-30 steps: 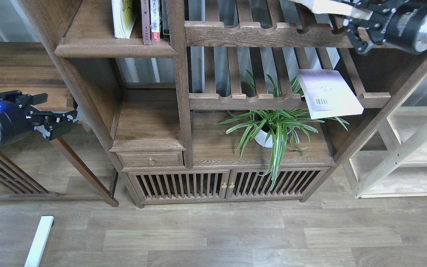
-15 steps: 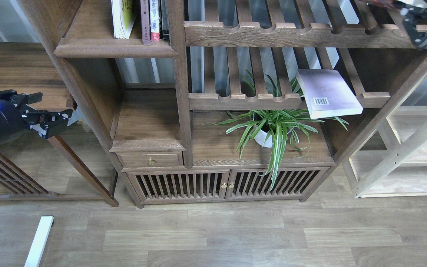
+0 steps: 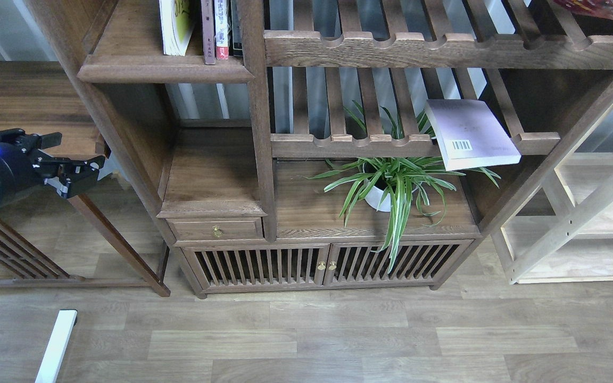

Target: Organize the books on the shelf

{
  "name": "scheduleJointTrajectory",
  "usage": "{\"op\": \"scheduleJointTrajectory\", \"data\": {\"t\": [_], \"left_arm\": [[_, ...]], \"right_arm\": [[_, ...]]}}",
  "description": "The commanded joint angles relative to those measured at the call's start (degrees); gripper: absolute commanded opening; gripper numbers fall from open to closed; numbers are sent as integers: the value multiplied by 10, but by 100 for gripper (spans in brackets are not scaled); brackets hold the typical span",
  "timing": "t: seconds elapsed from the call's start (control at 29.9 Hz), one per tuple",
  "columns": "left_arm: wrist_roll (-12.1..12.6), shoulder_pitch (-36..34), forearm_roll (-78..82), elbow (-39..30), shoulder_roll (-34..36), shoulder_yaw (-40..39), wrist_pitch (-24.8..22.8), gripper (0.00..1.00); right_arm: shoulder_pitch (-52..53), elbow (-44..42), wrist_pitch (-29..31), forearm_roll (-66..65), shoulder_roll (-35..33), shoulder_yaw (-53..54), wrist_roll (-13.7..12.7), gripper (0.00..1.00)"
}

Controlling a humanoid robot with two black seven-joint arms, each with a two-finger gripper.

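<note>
The yellow-green book [image 3: 176, 26] stands upright on the dark-brown shelf [image 3: 125, 45] at the upper left, beside thin maroon and red-white books. The lavender-white book [image 3: 471, 133] lies flat on the lower slatted rack, its barcode corner hanging over the front rail. A sliver of a red cover [image 3: 602, 8] shows at the top right edge, above the upper slatted rack. My left gripper [image 3: 69, 159] is open and empty at the far left, close to the left side of the shelf. My right gripper is out of view.
A potted spider plant [image 3: 391, 186] stands on the cabinet top under the lavender book. A small drawer [image 3: 216, 230] and slatted doors [image 3: 328, 264] sit below. A dark side table [image 3: 30, 101] is behind my left gripper. A pale wood unit [image 3: 578, 223] stands at the right.
My right gripper, seen earlier at the top right holding a book, has moved up and right out of view. My left gripper has shifted slightly left.
</note>
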Motion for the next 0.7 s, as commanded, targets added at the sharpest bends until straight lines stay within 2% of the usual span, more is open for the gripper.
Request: {"op": "scheduleJointTrajectory", "data": {"t": [0.0,0.4,0.67], "left_arm": [[0,0,0,2,-1,0,0,84],[-1,0,-1,2,-2,-1,-1,84],[-3,1,-1,2,-15,-3,0,84]], "right_arm": [[1,0,49,25,-33,8,6,1],[1,-1,51,38,-160,-13,5,2],[2,-2,51,17,-160,-70,4,2]]}}
